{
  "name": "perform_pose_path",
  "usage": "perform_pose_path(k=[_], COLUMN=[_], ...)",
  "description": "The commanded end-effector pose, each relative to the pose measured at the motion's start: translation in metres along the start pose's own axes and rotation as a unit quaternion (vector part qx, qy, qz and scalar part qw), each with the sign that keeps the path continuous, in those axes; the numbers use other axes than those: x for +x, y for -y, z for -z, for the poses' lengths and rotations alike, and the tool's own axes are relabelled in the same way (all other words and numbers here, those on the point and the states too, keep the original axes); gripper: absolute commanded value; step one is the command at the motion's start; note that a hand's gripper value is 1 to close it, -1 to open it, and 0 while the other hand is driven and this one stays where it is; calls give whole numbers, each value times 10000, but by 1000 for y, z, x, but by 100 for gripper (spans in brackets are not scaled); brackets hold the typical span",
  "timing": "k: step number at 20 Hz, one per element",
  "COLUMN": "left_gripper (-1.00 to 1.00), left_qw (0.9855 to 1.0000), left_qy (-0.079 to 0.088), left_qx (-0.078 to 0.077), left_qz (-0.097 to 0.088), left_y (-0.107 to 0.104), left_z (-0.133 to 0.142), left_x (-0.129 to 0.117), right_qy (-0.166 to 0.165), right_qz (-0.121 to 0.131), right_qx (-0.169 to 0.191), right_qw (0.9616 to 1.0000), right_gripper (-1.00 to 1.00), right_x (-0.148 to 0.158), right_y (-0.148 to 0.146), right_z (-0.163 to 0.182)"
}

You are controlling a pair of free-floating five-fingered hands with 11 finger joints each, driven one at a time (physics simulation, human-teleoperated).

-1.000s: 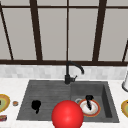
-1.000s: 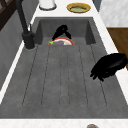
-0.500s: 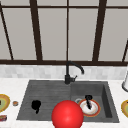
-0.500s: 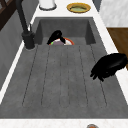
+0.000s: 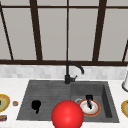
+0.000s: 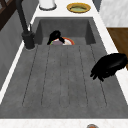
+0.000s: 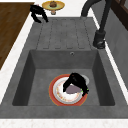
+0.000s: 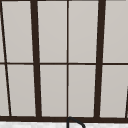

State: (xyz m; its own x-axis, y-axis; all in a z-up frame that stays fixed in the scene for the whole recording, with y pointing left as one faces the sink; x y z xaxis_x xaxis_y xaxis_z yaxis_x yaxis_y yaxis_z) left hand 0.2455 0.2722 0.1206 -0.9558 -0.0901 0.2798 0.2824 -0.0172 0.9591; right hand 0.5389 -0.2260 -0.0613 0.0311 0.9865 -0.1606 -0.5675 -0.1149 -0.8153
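Note:
A white plate with a red rim (image 5: 96, 110) (image 7: 57, 93) lies on the floor of the sink's basin (image 7: 40, 75). My right hand (image 5: 89, 99) (image 7: 75, 81) (image 6: 55, 37) rests on this plate, fingers curled over a small grey-mauve thing (image 7: 72, 88) that lies on it. My left hand (image 5: 36, 105) (image 6: 110, 66) (image 7: 38, 12) hangs above the ribbed drainboard (image 6: 62, 80) near its front edge, fingers loosely drooping and holding nothing.
A black faucet (image 5: 68, 73) (image 7: 101, 35) stands behind the sink. A big red ball (image 5: 67, 115) shows in the foreground of the front view. Yellow plates (image 5: 3, 102) (image 5: 125, 108) lie on the counter at both sides, and a white container (image 5: 125, 83) stands at the far right.

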Motion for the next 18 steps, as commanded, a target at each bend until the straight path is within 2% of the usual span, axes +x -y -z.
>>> perform_pose_path(k=[1,5,9,10,11,13,18], left_gripper=[0,0,0,0,0,0,0], left_qw=[10000,10000,10000,10000,10000,10000,10000], left_qy=[0,0,0,0,0,0,0], left_qx=[0,0,0,0,0,0,0], left_qz=[0,0,0,0,0,0,0], left_y=[0,0,0,0,0,0,0], left_z=[0,0,0,0,0,0,0], left_x=[0,0,0,0,0,0,0], right_qy=[-36,-66,-178,-151,-273,-357,-328], right_qz=[-99,-5,133,28,130,156,184], right_qx=[89,-345,-829,-828,-988,-983,-885], right_qw=[9999,9994,9963,9965,9946,9944,9954], right_gripper=[100,100,100,100,100,100,100], right_x=[5,1,0,0,-1,-5,-20], right_y=[-11,-2,3,3,4,14,31], right_z=[11,7,2,0,-7,-11,-39])
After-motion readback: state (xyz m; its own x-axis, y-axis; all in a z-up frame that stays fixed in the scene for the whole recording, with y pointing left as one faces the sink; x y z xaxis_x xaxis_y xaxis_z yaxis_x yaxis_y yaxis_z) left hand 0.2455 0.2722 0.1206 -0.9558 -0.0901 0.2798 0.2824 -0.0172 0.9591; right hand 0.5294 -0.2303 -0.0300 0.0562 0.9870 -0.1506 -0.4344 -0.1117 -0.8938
